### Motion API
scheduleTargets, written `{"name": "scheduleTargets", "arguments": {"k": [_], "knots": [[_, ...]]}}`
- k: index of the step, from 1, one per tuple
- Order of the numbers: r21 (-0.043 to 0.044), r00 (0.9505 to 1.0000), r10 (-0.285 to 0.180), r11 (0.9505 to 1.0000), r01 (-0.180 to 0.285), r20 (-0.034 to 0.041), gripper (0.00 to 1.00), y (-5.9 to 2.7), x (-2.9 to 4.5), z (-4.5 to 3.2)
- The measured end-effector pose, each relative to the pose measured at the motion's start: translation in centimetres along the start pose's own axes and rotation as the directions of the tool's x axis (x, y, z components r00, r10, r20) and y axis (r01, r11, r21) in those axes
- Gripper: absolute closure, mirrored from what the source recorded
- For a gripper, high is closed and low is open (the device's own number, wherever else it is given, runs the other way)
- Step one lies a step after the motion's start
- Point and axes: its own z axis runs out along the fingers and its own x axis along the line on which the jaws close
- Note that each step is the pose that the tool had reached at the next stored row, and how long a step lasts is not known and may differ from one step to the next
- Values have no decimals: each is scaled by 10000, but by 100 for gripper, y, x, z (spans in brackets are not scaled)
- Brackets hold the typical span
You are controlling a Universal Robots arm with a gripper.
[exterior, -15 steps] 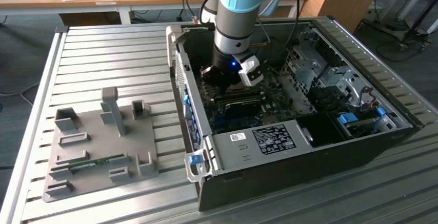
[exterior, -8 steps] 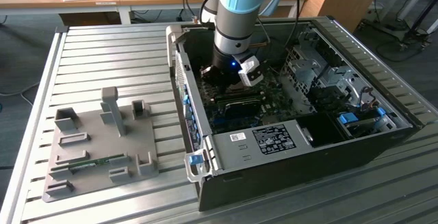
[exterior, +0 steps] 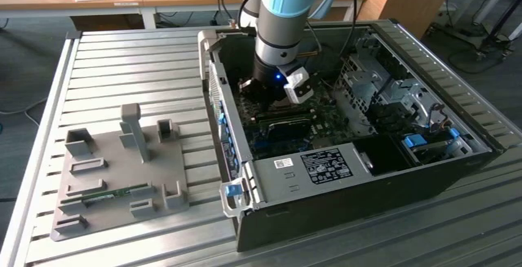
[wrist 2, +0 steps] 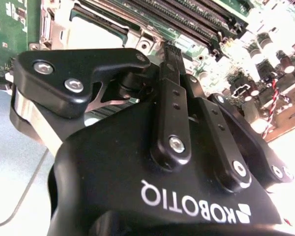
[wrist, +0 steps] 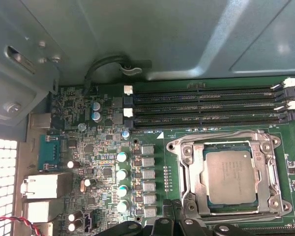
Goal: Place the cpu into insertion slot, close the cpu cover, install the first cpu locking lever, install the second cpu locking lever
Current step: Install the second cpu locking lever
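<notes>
silvery cpu (wrist: pixel 231 178) flat in socket (seated), cpu cover (wrist: pixel 273 169) closed around it

Slatted metal table (exterior: pixel 122 53) carries computer case (exterior: pixel 351 175), grey fixture (exterior: pixel 114 175).

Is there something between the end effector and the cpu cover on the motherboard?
Nothing visible. In the first wrist view the cpu cover lies closed around the cpu, and the end effector sits right beside the socket's edge with no cable or part between them.

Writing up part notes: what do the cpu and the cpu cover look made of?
The cpu top looks like brushed, matte silvery-grey metal with dull, even reflections. The cpu cover around it seems thin stamped steel, brighter and shinier, glinting along its edges.
</notes>
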Motion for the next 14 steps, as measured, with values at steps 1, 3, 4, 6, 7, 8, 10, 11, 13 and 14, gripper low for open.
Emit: {"name": "scheduleTargets", "arguments": {"k": [1, 3, 4, 6, 7, 8, 10, 11, 13, 14], "knots": [[0, 10000, -1, 10000, 1, 0, 89, 2, -1, -8], [-6, 10000, -2, 10000, 2, 2, 89, 3, -1, -8], [-7, 10000, -1, 10000, 1, 1, 89, 3, -1, -9], [-25, 10000, 2, 10000, -2, 0, 89, 2, 0, -5], [-74, 10000, 3, 10000, -3, -4, 89, 1, 0, -2], [-124, 10000, 6, 9999, -6, -7, 89, 1, 0, 0], [-164, 10000, 9, 9999, -10, -7, 89, 1, 1, 9], [-170, 10000, 9, 9999, -9, -7, 89, -1, 1, 18], [-169, 10000, 8, 9999, -8, -9, 89, -6, 2, 42], [-169, 10000, 8, 9999, -8, -9, 89, -8, 2, 55]]}}
